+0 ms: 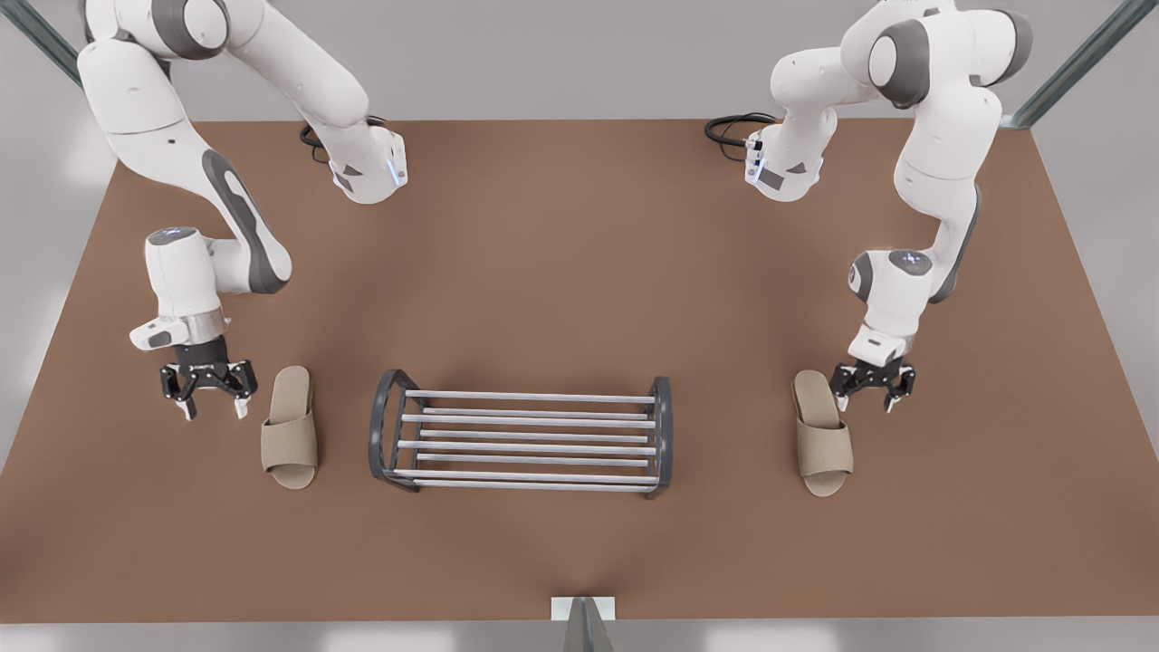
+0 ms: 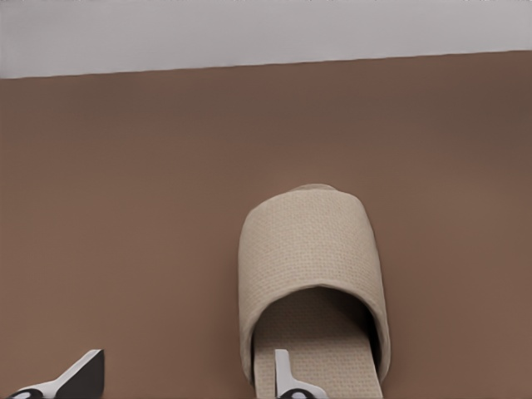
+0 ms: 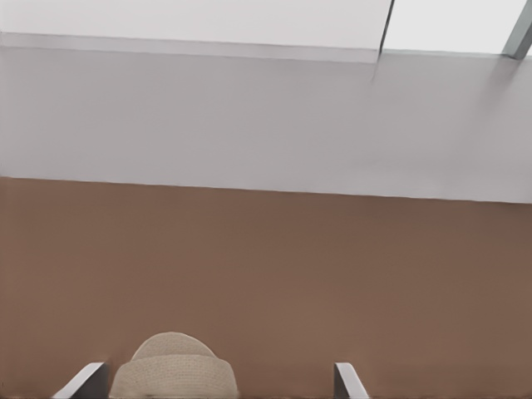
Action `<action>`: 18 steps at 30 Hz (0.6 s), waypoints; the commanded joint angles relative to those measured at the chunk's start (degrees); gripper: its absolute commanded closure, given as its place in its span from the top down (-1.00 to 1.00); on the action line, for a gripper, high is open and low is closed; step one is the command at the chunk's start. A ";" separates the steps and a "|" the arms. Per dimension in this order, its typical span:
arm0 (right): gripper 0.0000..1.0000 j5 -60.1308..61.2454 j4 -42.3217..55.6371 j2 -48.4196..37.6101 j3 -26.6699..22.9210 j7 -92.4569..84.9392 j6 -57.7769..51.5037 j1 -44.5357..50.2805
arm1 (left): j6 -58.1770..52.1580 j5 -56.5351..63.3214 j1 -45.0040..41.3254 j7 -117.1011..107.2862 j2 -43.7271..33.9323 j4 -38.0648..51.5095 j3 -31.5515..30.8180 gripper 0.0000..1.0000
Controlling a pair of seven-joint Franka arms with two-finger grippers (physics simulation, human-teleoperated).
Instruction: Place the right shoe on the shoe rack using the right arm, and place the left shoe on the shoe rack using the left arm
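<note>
The shoe rack [image 1: 530, 448] stands mid-table, its silver bars bare. The left shoe [image 1: 822, 439], a beige slipper, lies flat to the front view's right of it, toe toward the near edge. My left gripper [image 1: 874, 388] hangs open at its heel; in the left wrist view one fingertip [image 2: 283, 376] is over the sole of this slipper [image 2: 312, 258], and the left gripper [image 2: 183, 378] reaches past its side. The right shoe [image 1: 290, 427] lies flat at the front view's left. My right gripper [image 1: 206, 397] is open beside its heel, apart from it. The right wrist view has the slipper [image 3: 174, 372] low between the fingers of the right gripper [image 3: 216, 382].
The brown table [image 1: 579, 272] runs wide behind the rack. Both arms' bases and black cables [image 1: 729, 131] sit at the far edge. A small grey mount [image 1: 584, 616] juts up at the near edge. Metal posts [image 1: 1077, 63] stand at the back corners.
</note>
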 commanded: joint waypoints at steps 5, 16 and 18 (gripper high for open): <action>1.00 -7.30 0.71 4.66 1.38 -3.18 1.65 -1.53 | 1.55 -0.47 -0.80 0.63 2.68 2.64 0.02 0.99; 1.00 -8.09 -0.70 6.24 -0.90 -5.99 1.56 -3.03 | 1.55 -3.73 -4.06 0.55 6.45 6.07 -0.07 0.99; 1.00 -8.09 -1.40 6.33 -0.90 -5.99 1.56 -2.85 | 1.55 -3.73 -4.14 0.55 7.07 6.77 -0.07 0.99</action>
